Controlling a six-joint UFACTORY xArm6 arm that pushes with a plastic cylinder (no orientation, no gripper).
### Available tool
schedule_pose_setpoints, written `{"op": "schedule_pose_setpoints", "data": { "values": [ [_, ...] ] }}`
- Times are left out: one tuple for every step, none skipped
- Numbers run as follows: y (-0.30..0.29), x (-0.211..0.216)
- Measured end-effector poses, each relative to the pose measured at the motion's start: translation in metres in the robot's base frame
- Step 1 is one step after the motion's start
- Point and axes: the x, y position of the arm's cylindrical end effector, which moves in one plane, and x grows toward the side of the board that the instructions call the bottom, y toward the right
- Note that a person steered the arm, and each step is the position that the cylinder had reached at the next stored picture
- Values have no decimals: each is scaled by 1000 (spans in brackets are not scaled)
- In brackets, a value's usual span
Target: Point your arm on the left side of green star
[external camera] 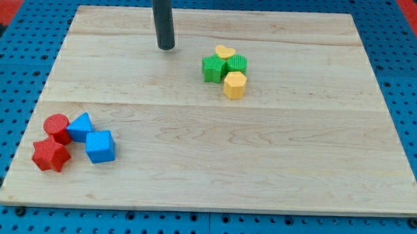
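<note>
Dark straight rod comes down from the view's top edge; my tip [166, 47] rests on the pale wooden table [214, 159] near its far edge, left of centre. No gripper on this arm, just the rod, so nothing released, clenched or grasping; tip touches no block.

To the view's right of my tip and slightly lower sits a tight cluster of four. Green star-shaped ridged block [213, 68] is the closest to my tip of that cluster, near but apart, bare wood between them. So my tip stands off the star's left side, a bit toward the view's top. Yellow heart-shaped block [225, 52] is right of my tip at about the same height, touching the star's upper right. Green round ridged block [237, 64] is further right, just beside the star and the heart. Yellow hexagonal block [235, 84] is the lowest of the four, right of and below my tip, touching the green round block from beneath.

Well apart, below my tip and to its left, near the table's lower left corner, a second cluster: red cylinder block [56, 127], blue triangular block [79, 127] just beside it, blue cube [100, 146] right of and below those, red star-shaped ridged block [51, 155] lowest and furthest left.

Blue perforated board [15, 75] surrounds the table.
</note>
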Motion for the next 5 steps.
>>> {"op": "schedule_pose_setpoints", "data": {
  "values": [
    [5, 0],
    [7, 0],
    [7, 0],
    [7, 10],
    [7, 36]
  ]
}}
